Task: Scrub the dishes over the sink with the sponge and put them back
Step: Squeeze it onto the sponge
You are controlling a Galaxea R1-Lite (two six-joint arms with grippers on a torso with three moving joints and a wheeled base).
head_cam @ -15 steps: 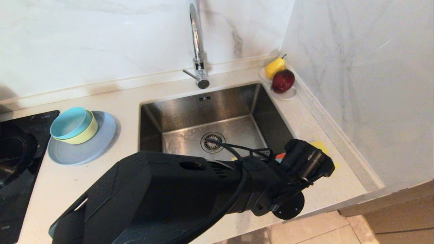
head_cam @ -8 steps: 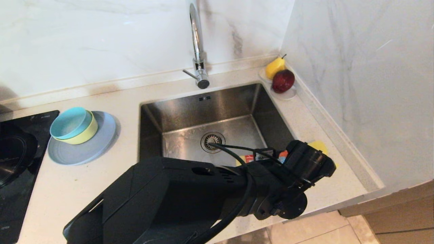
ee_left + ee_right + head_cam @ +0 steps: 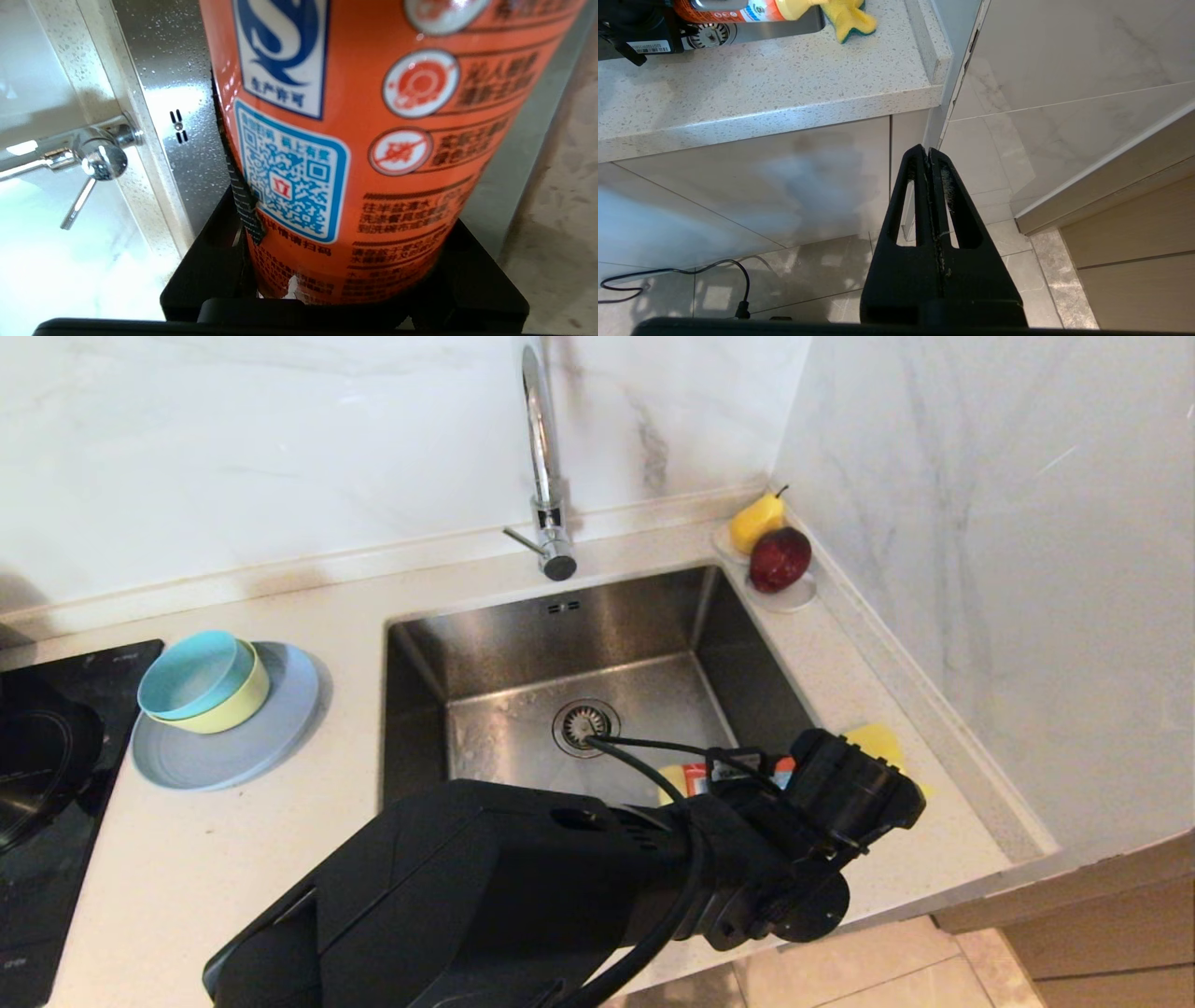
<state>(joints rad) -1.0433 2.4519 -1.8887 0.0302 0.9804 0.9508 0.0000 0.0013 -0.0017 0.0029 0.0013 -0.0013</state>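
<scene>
Presently the orange detergent bottle (image 3: pixel 355 140) is clamped between the jaws of the left gripper (image 3: pixel 345 280) at the sink's (image 3: pixel 523 644) front right corner, and the yellow sponge (image 3: pixel 878 743) is seen on the surface (image 3: pixel 887 859) just beyond that gripper, untouched. The right gripper (image 3: pixel 930 163) is parked out past the surface's front edge, jaws pressed together on nothing. The bowls (image 3: pixel 201 681) are stacked on the plate (image 3: pixel 280 728), well apart to the sink's left.

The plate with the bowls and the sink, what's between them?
Only bare speckled countertop lies between the grey-blue plate and the sink, shown in the head view.
</scene>
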